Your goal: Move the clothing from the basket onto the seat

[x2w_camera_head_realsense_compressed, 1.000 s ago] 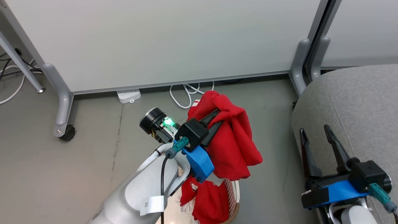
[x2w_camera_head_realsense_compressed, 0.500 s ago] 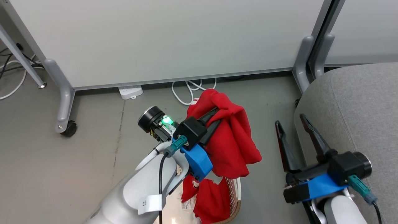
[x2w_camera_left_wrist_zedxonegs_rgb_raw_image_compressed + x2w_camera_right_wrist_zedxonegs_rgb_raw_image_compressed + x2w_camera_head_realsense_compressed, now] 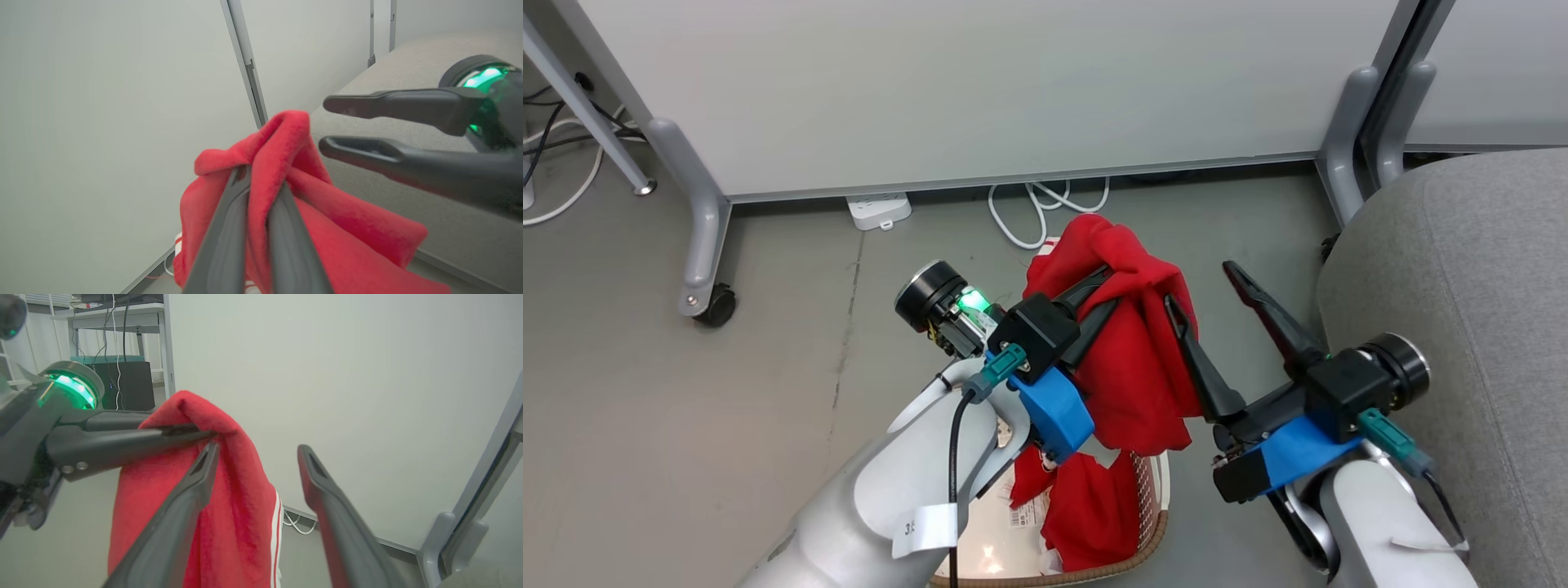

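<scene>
Left claw [image 3: 1103, 290] clenched on the clothing [image 3: 1143, 359] — right claw [image 3: 1198, 283] spread just beside it.

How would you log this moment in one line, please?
left gripper: shut on red garment | right gripper: open beside it | basket: more clothing inside

One red garment [image 3: 1135, 359] hangs bunched in the air above the cream perforated basket [image 3: 1150, 490], where a second red garment [image 3: 1086, 514] lies crumpled. The light grey seat [image 3: 1462, 269] stands to the right.
</scene>
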Controlling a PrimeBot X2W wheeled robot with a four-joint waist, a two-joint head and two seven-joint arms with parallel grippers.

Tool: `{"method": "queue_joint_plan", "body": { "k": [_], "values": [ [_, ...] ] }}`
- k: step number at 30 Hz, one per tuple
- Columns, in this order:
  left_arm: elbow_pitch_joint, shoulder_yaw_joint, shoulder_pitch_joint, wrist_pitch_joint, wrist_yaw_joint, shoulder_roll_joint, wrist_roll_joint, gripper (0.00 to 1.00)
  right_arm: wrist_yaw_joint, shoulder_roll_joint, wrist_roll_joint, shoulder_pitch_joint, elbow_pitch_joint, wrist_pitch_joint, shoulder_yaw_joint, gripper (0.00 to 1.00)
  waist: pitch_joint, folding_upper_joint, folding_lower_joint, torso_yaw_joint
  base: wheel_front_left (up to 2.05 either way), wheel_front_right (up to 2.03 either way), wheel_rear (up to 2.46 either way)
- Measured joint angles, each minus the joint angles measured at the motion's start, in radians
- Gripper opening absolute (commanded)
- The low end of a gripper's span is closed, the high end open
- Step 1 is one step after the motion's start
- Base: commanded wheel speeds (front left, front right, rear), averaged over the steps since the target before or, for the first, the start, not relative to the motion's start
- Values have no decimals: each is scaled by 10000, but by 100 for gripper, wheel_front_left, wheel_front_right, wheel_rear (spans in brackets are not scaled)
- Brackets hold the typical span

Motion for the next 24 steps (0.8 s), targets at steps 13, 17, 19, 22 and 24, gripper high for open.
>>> {"method": "queue_joint_plan", "body": {
  "k": [13,17,19,22,24],
  "values": [
    [-261,-194,-271,0,0,-102,75,0,2,-288,-17,-1139,2251,0,880,100,338,0,0,300,0,0,0],
    [-349,-290,-294,0,0,-130,79,0,2,-303,15,-1390,2629,0,993,100,360,0,0,365,0,0,0],
    [-372,-320,-294,0,0,-130,77,0,2,-301,105,-1441,2805,2,1064,43,357,0,0,383,0,0,0],
    [-391,-343,-294,0,0,-123,71,0,2,-293,201,-1567,2934,0,1108,0,353,0,0,391,0,0,0],
    [-395,-345,-294,0,0,-117,67,0,2,-286,226,-1593,2976,0,1143,0,341,0,0,389,0,0,0]
  ]
}}
